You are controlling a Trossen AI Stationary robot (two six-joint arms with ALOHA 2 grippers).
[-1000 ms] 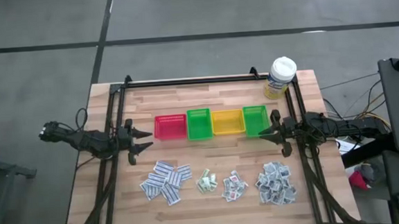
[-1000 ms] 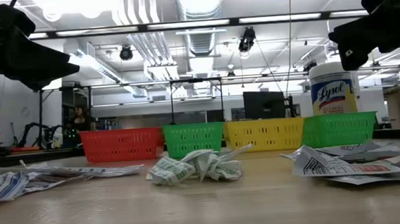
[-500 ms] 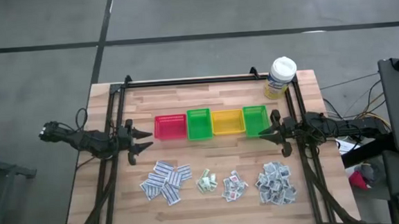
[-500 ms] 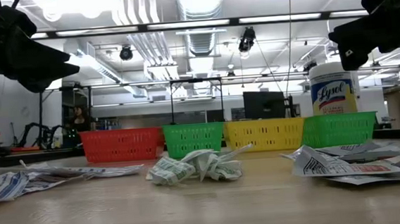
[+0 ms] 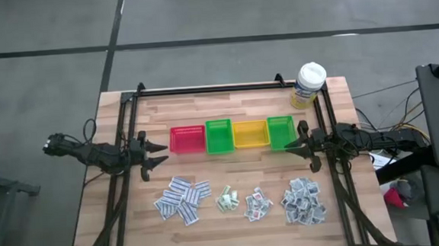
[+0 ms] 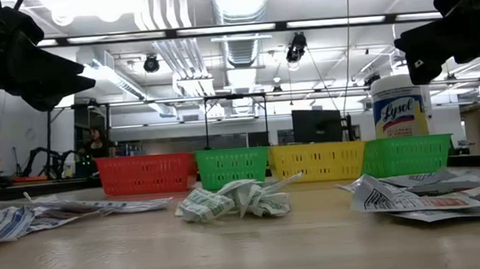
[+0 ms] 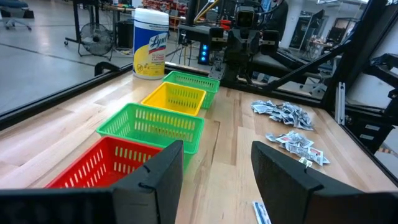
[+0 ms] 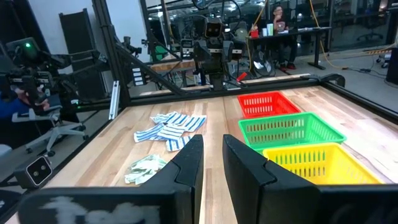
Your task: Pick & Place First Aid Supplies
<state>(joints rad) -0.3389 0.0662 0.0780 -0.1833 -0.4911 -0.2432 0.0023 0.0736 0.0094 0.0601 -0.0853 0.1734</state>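
Robotics lab in an open industrial hall

Bare ceiling ducts (image 6: 242, 45) and strip lights run over a grey concrete floor (image 5: 213, 13). A wooden bench (image 5: 226, 107) carries a black metal frame (image 5: 210, 88) with two arms mounted on it. Beyond it stand monitors (image 6: 316, 125), desks, an office chair (image 8: 59, 134), a floor fan (image 7: 96, 37), loose cables (image 5: 392, 131), and a person (image 8: 278, 15) seated at a far desk.

The table (image 5: 233, 221) was pale, smooth, matt wood in jointed strips. The bins (image 5: 234, 135) were glossy plastic mesh, and the packets (image 5: 183, 199) beside them were crinkled white paper. The fingers (image 7: 283, 177) looked matt black plastic.
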